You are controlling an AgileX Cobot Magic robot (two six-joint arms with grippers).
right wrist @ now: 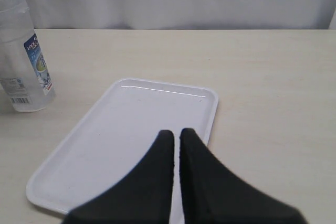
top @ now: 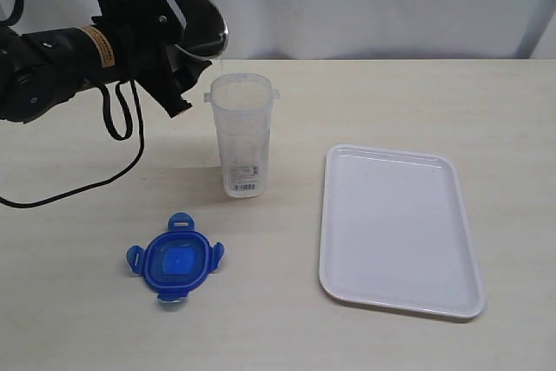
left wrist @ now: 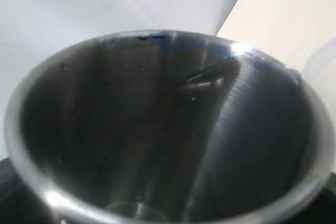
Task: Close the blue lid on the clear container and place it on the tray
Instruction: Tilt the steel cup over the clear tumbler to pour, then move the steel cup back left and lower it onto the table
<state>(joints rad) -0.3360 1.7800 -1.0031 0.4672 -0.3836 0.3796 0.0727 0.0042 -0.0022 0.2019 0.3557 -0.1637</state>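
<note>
Nearest me the blue lid lies flat on the bench, flaps spread, well apart from everything else. To its right sits the tray, bare, with my right pincer hanging short of its near end, fingers pressed together on nothing. Further back the clear container stands upright and open, between lid and tray, not touching either. Beyond it my left pincer is clamped on a steel cup, held tilted just beside the container's mouth; the cup looks empty inside. My worry is that cup: a careless swing would clip the rim and topple such a tall, narrow canister. With the left side occupied, the lid waits, and a flap folded under could stop it seating.
</note>
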